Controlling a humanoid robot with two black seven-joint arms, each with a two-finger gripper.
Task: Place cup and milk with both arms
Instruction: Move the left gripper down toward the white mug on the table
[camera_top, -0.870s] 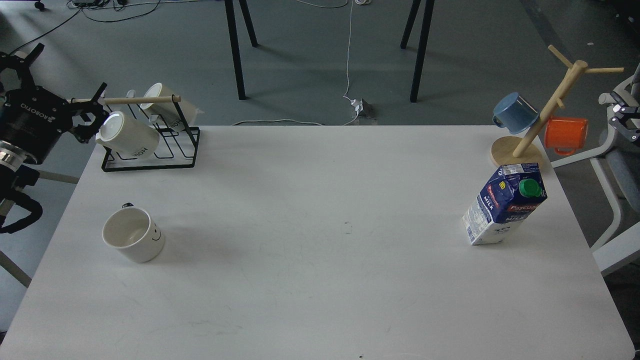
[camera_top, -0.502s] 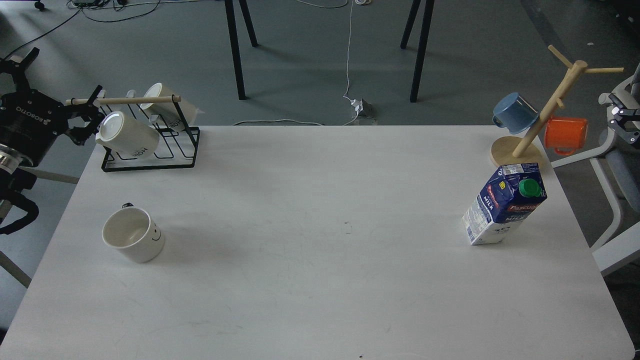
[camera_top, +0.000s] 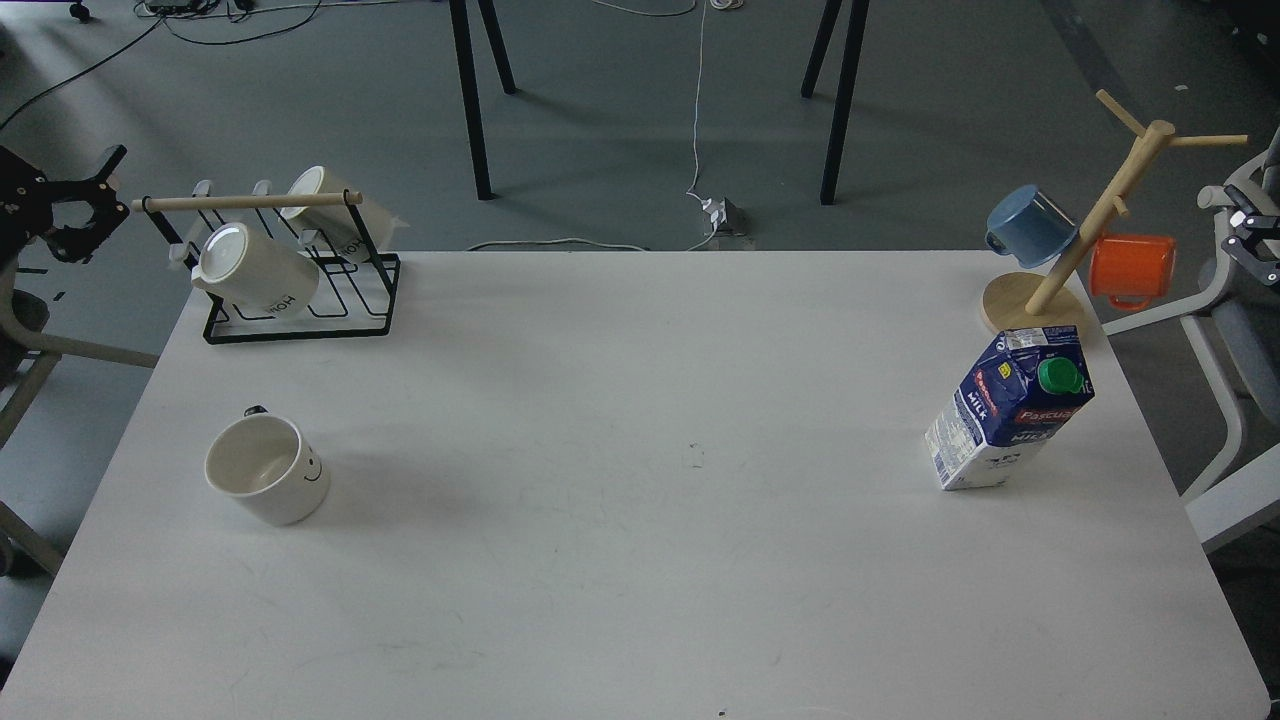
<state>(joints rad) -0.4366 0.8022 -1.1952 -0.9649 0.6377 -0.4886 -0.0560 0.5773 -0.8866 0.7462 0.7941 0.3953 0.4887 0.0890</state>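
— At far left, off the bench (camera_top: 640, 560), left gripper (camera_top: 95, 195) looks spread, empty; right gripper (camera_top: 1250, 235), I cannot tell.
— Cup (camera_top: 268, 482) sits front-left, milk (camera_top: 1010, 420) right. Approach both from their outer sides, squarely.

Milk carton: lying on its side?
No, the milk carton stands upright on the white table, green cap near its top.

White smiley cup (camera_top: 267, 482) stands far left; blue-white milk (camera_top: 1010, 421) upright far right.
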